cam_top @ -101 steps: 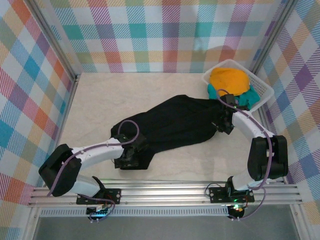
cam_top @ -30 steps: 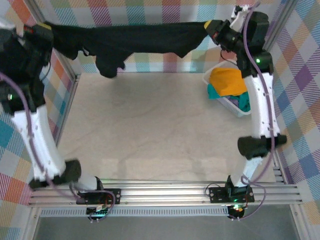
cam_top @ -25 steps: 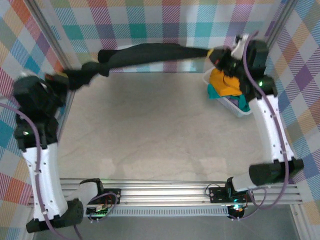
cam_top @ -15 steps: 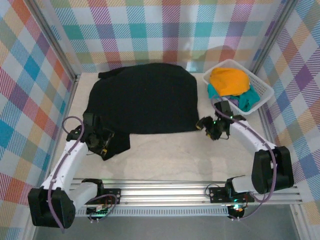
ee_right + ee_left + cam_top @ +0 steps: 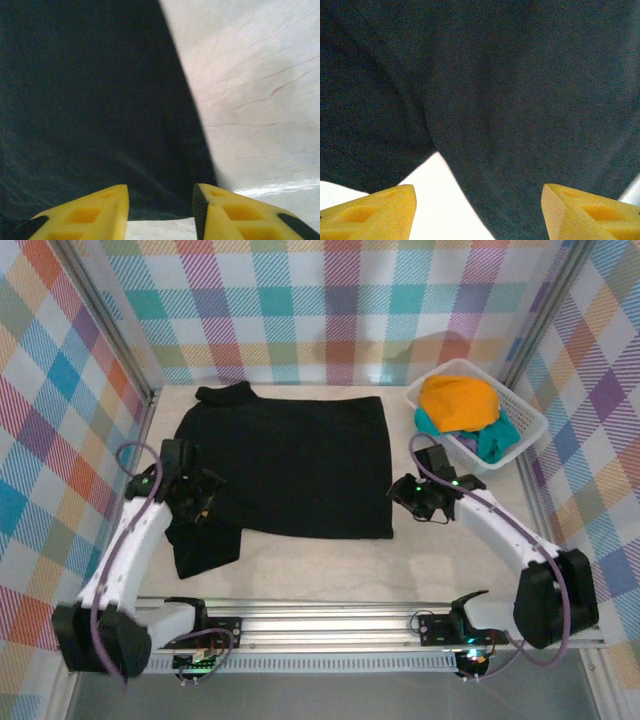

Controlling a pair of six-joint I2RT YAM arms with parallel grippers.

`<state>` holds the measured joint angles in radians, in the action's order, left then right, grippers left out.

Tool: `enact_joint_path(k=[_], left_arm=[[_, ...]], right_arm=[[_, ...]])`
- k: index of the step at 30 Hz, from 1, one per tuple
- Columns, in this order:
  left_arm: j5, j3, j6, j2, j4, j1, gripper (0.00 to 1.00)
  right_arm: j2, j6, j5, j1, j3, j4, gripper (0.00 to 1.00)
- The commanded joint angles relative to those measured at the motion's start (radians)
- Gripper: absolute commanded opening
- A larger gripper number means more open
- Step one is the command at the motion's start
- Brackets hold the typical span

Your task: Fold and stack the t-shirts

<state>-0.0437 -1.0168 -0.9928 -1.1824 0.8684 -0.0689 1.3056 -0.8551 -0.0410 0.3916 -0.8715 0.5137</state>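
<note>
Plaid pastel walls enclosed a pale, marble-veined tabletop; the black t-shirt lay spread flat across the upper middle of the top view, one sleeve trailing toward the lower left; the left gripper sat over that sleeve, fingers wide apart and holding nothing; the right gripper rested at the shirt's right edge, jaws parted, the shirt's corner between them; at upper right, a white basket held an orange t-shirt and a teal t-shirt.
</note>
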Motion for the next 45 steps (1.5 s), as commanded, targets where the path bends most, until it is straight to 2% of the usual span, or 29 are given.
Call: enact_joint_path(k=[1,5,8,12,17,25,31,35,38,41,45], left_arm=[[-0.014,-0.044,0.051,-0.114,-0.036,0.022,0.65],[-0.015,-0.043,0.086,-0.203,-0.075,0.028,0.65],[-0.06,-0.023,0.093,-0.27,-0.108,0.03,0.64],[-0.105,-0.001,0.114,-0.347,-0.149,0.017,0.64],[-0.167,-0.001,0.138,-0.429,-0.193,-0.063,0.65],[-0.261,-0.009,0.106,-0.512,-0.264,-0.199,0.65],[-0.194,0.0,0.166,-0.277,-0.174,-0.207,0.72],[-0.01,0.024,0.164,-0.143,0.029,-0.194,0.73],[0.069,0.104,0.107,-0.042,0.045,-0.136,0.73],[0.066,0.153,0.061,-0.005,0.044,-0.043,0.73],[0.01,0.175,0.062,0.001,0.049,0.051,0.72]], right_arm=[[0.094,-0.035,-0.006,0.079,-0.049,-0.059,0.35],[0.23,-0.047,-0.035,0.141,-0.09,-0.118,0.34],[0.337,-0.056,-0.067,0.139,-0.125,-0.132,0.34],[0.451,-0.055,-0.073,0.12,-0.216,-0.058,0.33],[0.501,-0.083,-0.069,0.007,-0.225,-0.007,0.31],[0.535,0.012,-0.099,-0.194,-0.282,0.03,0.31],[0.405,0.13,-0.04,-0.194,-0.33,0.064,0.36],[0.308,0.143,-0.048,-0.163,-0.285,0.061,0.39],[0.304,0.116,-0.076,-0.079,-0.269,0.062,0.39],[0.34,0.056,-0.125,0.007,-0.247,0.009,0.39],[0.453,0.016,-0.171,0.063,-0.288,-0.012,0.38]])
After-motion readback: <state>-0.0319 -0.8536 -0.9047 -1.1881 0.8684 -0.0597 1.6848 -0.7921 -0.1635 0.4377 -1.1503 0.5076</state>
